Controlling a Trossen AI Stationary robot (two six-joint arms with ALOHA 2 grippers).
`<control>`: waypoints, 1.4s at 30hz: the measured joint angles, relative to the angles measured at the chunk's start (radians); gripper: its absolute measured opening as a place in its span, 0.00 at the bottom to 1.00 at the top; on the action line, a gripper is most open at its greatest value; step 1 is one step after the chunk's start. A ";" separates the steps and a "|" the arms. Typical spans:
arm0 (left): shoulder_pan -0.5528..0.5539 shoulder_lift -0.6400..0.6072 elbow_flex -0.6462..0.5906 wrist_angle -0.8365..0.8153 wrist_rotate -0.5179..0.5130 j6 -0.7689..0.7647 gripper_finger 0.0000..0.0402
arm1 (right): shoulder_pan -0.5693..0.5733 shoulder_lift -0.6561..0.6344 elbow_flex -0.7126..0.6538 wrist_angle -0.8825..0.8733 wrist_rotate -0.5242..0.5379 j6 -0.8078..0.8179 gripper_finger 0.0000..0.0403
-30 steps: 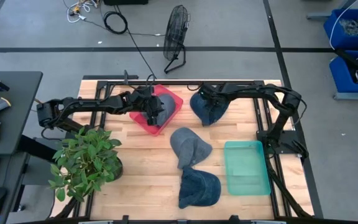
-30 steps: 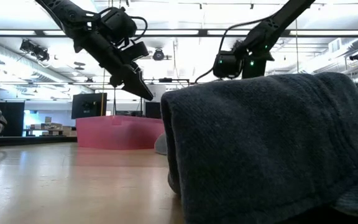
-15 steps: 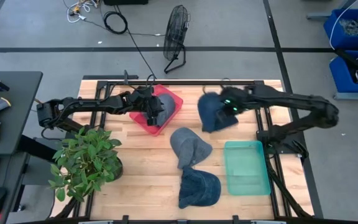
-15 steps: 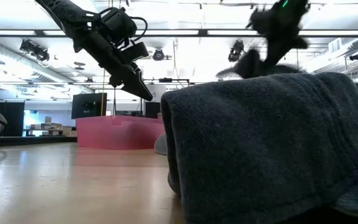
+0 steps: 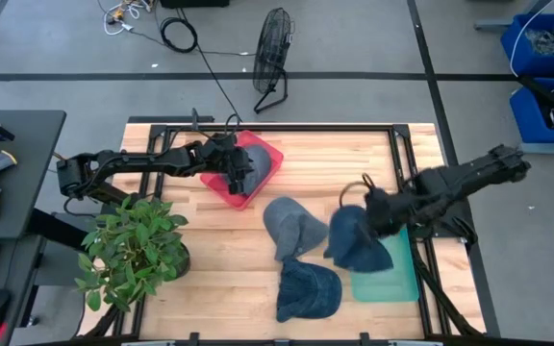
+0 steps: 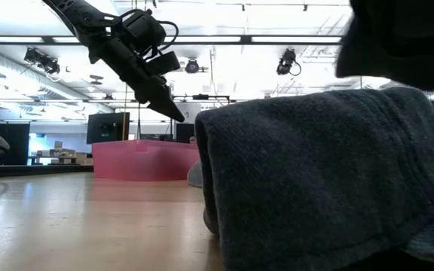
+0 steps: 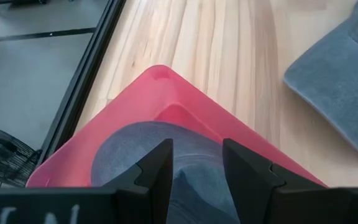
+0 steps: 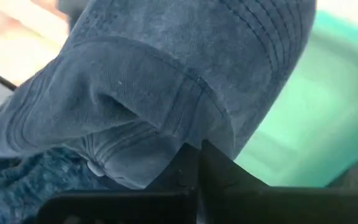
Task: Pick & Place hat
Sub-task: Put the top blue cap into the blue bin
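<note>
My right gripper (image 5: pixel 371 215) is shut on a blue hat (image 5: pixel 358 240), which it carries above the left rim of the green tray (image 5: pixel 398 271). In the low view the carried hat (image 6: pixel 401 34) shows as a dark shape high at the right. My left gripper (image 7: pixel 196 163) hangs open above the red tray (image 5: pixel 263 171), where a grey hat (image 7: pixel 135 152) lies. In the low view its fingertips (image 6: pixel 173 111) are clear of the tray's rim (image 6: pixel 145 143). A grey-blue hat (image 5: pixel 291 227) and a dark blue hat (image 5: pixel 308 291) lie flat on the wood. My right gripper pinches the blue hat between its two fingers (image 8: pixel 211 167) at a bunched fold near the stitched edge band (image 8: pixel 185 134). The cloth drapes forward past the fingers. The hat is lifted clear of the table, with the green tray (image 8: pixel 303 124) beneath it.
A potted plant (image 5: pixel 133 250) stands at the table's near left corner. The dark blue hat fills the foreground of the low view (image 6: pixel 322 173). Bare wood (image 5: pixel 219 259) lies between the plant and the hats. A black frame (image 5: pixel 407 163) runs along the table's edges.
My right arm has swung from the table's far side toward its near right, carrying the blue hat along. The hat, which hung over the far middle of the table, is now above the green tray's left rim. The gripper stays shut on it.
</note>
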 joint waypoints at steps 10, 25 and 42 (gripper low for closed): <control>0.000 0.000 0.000 -0.020 0.000 -0.001 0.35 | 0.188 0.118 -0.002 -0.108 -0.120 0.345 0.00; 0.000 0.000 0.000 -0.030 0.000 0.031 0.35 | 0.184 0.176 -0.216 -0.086 -0.234 0.349 0.00; 0.000 0.000 0.000 -0.029 0.000 0.035 0.35 | 0.175 0.176 -0.223 -0.118 -0.063 0.263 0.00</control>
